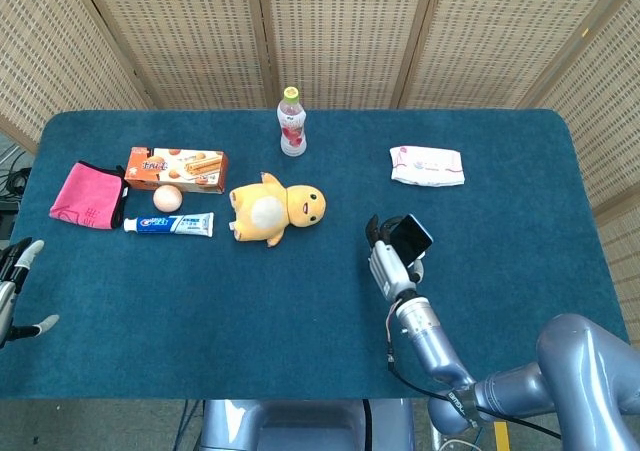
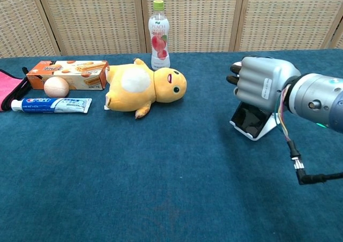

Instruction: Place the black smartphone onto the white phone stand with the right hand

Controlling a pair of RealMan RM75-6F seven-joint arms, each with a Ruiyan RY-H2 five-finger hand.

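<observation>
The black smartphone [image 2: 250, 119] leans tilted with its lower edge in the white phone stand [image 2: 266, 132], right of the table's middle. My right hand [image 2: 262, 83] is over the phone's upper end, fingers curled around it, and hides that end. From the head view the phone [image 1: 410, 234] shows as a dark slab against the right hand [image 1: 384, 262], with the forearm running toward the near edge. My left hand [image 1: 14, 289] hangs at the far left beyond the table's edge, fingers apart, holding nothing.
A yellow plush toy [image 2: 143, 87] lies left of the stand. A drink bottle [image 2: 159, 35] stands behind it. A biscuit box [image 2: 68, 73], an egg [image 2: 56, 86], a toothpaste tube [image 2: 51, 104] and a pink cloth [image 1: 88, 195] lie at the left. A white packet [image 1: 427, 165] sits at the back right.
</observation>
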